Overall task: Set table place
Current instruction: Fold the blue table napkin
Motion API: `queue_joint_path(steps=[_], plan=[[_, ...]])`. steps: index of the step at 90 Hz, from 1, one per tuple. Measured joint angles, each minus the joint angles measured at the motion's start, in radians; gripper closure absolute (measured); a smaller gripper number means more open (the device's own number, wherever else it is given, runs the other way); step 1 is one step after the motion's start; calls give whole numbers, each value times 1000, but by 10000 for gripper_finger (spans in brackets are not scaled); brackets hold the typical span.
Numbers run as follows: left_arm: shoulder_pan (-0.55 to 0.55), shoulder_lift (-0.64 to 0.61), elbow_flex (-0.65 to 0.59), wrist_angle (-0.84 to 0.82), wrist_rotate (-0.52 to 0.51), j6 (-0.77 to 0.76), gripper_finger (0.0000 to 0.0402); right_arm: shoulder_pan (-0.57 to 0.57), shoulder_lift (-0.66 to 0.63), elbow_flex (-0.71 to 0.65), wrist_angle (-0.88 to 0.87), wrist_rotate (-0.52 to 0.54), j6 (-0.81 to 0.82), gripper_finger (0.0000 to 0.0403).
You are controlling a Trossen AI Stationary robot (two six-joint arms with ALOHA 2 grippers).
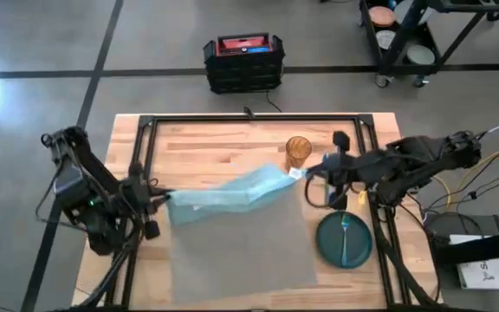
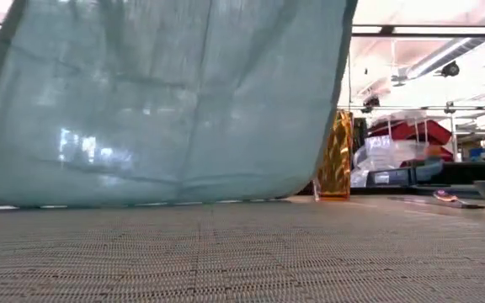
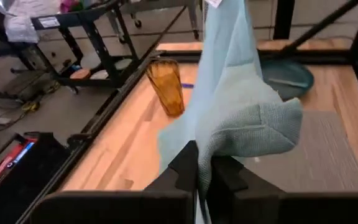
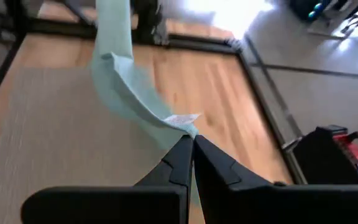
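the table (image 1: 223, 143) of light wooden planks is overlaid at 6 o'clock by the grey woven place (image 1: 241, 247). a teal cloth napkin (image 1: 228, 195) is stretched above it, pinched by the closed left gripper (image 1: 165, 198) and right gripper (image 1: 304, 173). cutlery, hard to identify, is held on the green plate (image 1: 358, 251). a ribbed amber glass (image 1: 298, 150) looks empty.

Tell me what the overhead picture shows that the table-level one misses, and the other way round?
Only the high view shows both arms: the left gripper and right gripper each pinch an end of the teal napkin, stretched between them above the table. It also shows the whole green plate with cutlery on it.

Only the low view shows the napkin's bottom edge hanging clear of the placemat, plus shelves in the room behind.

Both show the napkin, the grey placemat and the amber glass.
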Motion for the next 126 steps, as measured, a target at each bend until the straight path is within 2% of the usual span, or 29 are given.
queue_joint_path(steps=[12, 31, 59, 79, 86, 100, 112, 126], plan=[[0, -60, 7, -1, -27, 44, 402, -45, 0, 50, 0, 6, -29, 403], [0, -114, 85, 4, -83, 125, 402, -112, 1, 86, 8, 47, -48, 403], [0, -120, 208, 8, -132, 304, 402, -197, 9, 90, 66, 57, -142, 403], [0, -123, 216, 8, -132, 341, 402, -214, 7, 163, 52, 56, -191, 403], [-1, -106, 215, 8, -114, 341, 402, -188, 6, 178, 15, 42, -167, 403], [-1, -39, 214, 8, -16, 327, 402, -93, 10, 147, -99, 35, -51, 403], [-1, 48, 214, 11, 28, 271, 402, 20, 37, 85, -154, 38, 83, 403], [-3, 172, 211, 18, 146, 182, 402, 178, 74, 20, -155, 48, 219, 403]])
